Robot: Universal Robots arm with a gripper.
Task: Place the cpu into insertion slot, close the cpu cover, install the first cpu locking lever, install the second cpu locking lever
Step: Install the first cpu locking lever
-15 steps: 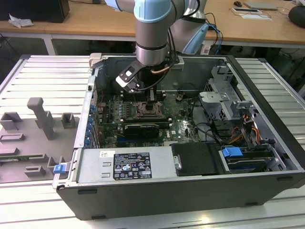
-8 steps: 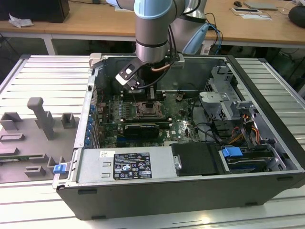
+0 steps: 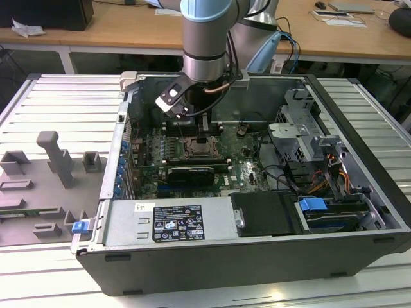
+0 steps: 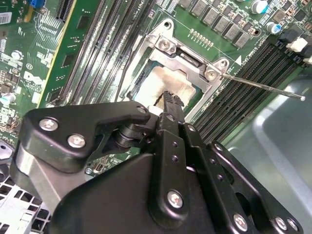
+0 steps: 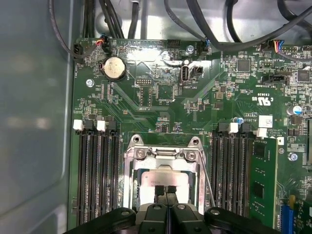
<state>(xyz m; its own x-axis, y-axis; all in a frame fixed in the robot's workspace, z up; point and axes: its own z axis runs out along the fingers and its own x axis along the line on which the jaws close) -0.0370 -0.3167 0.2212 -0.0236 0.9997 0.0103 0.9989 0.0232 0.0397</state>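
Jaws pinched shut, holding nothing, tips right on the chip [image 5: 151,178] seated in the socket [image 5: 128,185] beneath them; pushing down off-centre could tilt it and bend pins, or snag the loose lever [image 4: 263,87] beside them.

arm [image 3: 204,32] hangs pretty much straight down from above, wrist [image 3: 204,69] vertical, gripper [image 5: 165,191] aimed down with its two black fingers [image 5: 159,194] pinched right together, no gap

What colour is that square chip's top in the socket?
Pale silver-grey cpu top, best in first wrist view.
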